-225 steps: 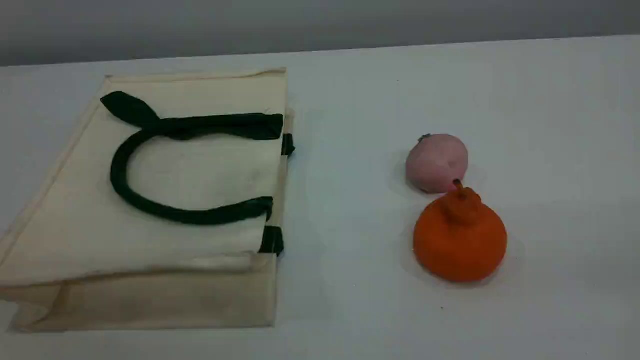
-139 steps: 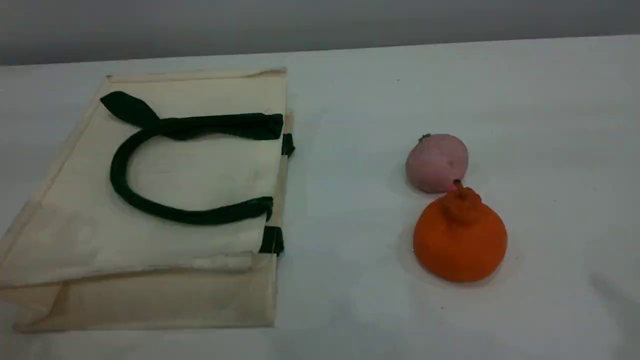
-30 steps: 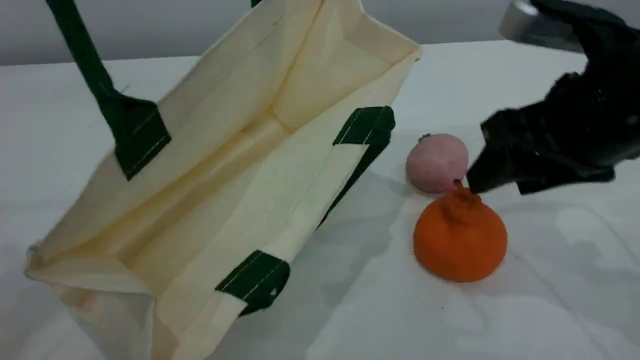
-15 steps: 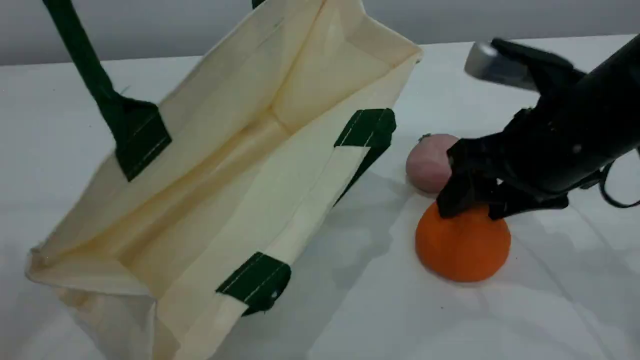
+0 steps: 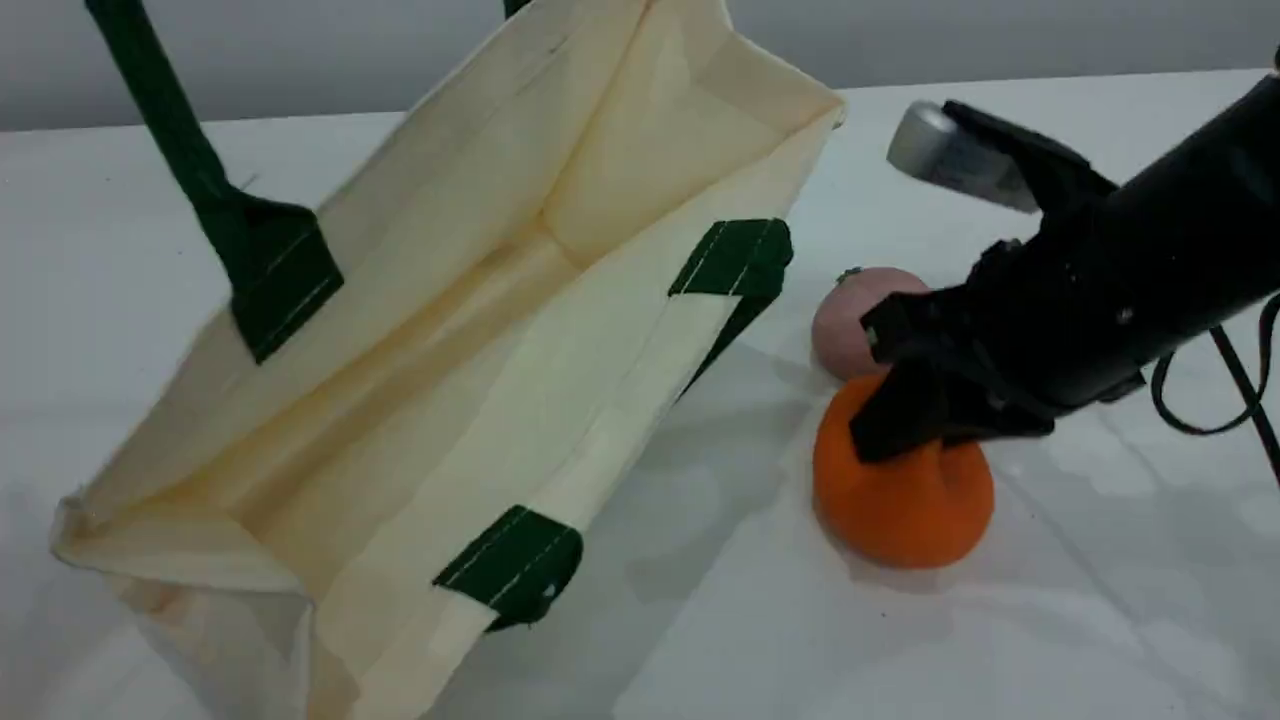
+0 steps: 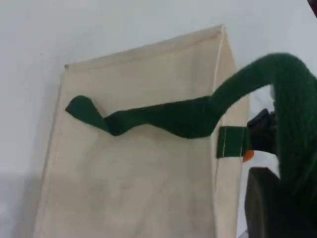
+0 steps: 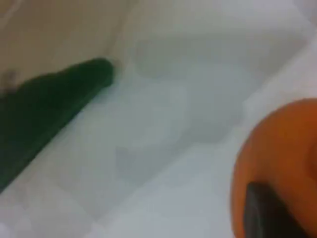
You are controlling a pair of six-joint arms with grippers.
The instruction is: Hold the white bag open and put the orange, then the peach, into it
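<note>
Two grippers are mine, and both are closed. My right gripper (image 5: 885, 425) has pinched onto the top of the orange (image 5: 905, 505), at its stem end, and the orange still sits on the white tabletop (image 5: 1000, 640). In my right wrist view the orange (image 7: 277, 158) fills the lower right corner with one dark fingertip (image 7: 265, 210) against it. The peach (image 5: 845, 320) lies just behind the orange, partly hidden by my right arm. My left gripper (image 6: 277, 208) is out of the scene view; in its own wrist view it is shut on the upper green handle (image 6: 292, 114) of the white bag (image 5: 480, 330). That handle (image 5: 160, 110) runs taut up out of the scene view, so the bag's mouth gapes wide toward the fruits, its lower side on the tabletop.
</note>
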